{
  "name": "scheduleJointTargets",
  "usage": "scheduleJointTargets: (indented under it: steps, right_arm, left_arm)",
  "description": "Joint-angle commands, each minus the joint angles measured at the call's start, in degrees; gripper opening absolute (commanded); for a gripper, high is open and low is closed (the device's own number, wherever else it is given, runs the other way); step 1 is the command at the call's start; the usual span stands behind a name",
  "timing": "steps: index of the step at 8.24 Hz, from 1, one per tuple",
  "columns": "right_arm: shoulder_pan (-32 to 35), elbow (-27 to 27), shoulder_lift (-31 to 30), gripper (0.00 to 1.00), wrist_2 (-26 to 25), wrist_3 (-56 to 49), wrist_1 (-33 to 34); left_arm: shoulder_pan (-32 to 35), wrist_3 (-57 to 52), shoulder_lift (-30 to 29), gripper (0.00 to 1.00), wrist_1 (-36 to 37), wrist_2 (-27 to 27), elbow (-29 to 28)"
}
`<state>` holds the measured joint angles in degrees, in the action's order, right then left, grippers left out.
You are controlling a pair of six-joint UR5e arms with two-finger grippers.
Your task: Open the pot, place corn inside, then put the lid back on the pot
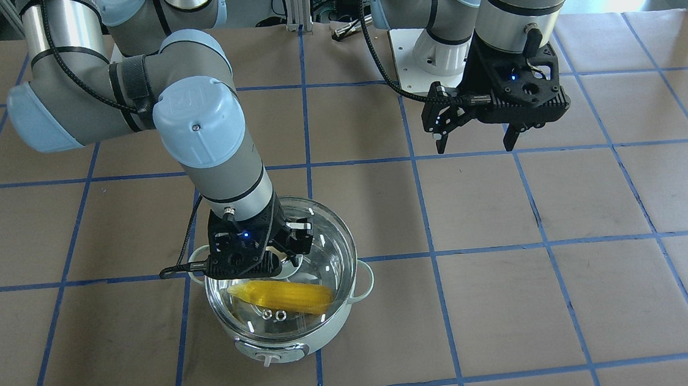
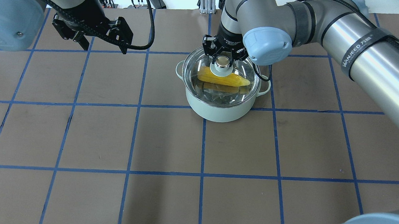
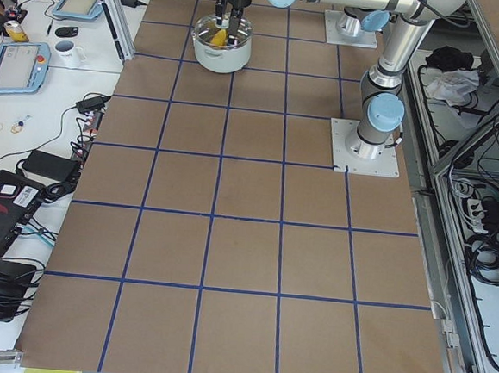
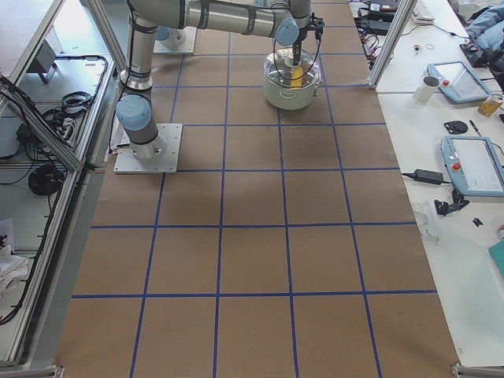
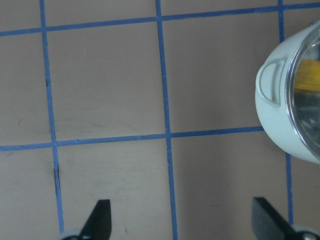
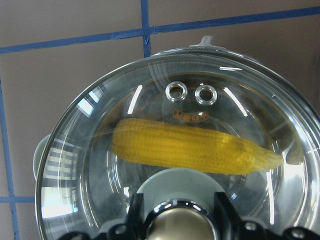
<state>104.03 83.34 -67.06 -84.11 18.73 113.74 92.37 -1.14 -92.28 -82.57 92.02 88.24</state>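
Note:
The pale green pot (image 2: 217, 111) stands on the table with the clear glass lid (image 2: 248, 71) resting on its rim. The yellow corn (image 2: 235, 80) lies inside, seen through the glass, also in the right wrist view (image 6: 190, 147). My right gripper (image 2: 222, 65) reaches down over the pot, its fingers closed against both sides of the lid's gold-beige knob (image 2: 223, 61). My left gripper (image 2: 104, 47) is open and empty, hanging above the table well away from the pot. In the left wrist view the pot (image 5: 280, 135) shows at the right edge.
The table is brown paper with a blue tape grid. The pot's control knob (image 1: 269, 358) faces away from the robot. Tablets, a mug and cables lie on side benches (image 3: 34, 66) beyond the table's far edge.

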Motion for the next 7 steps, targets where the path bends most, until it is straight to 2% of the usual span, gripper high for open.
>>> scheduleJointTargets:
  steps: [1, 7]
  right_arm:
    - [-0.15, -0.02, 0.09, 0.19, -0.18, 0.34, 0.07]
    - [-0.15, -0.02, 0.09, 0.20, -0.35, 1.14, 0.25]
  left_arm:
    - [0.00, 0.00, 0.00, 1.00, 0.04, 0.00, 0.00]
    - [0.00, 0.00, 0.00, 1.00, 0.04, 0.00, 0.00]
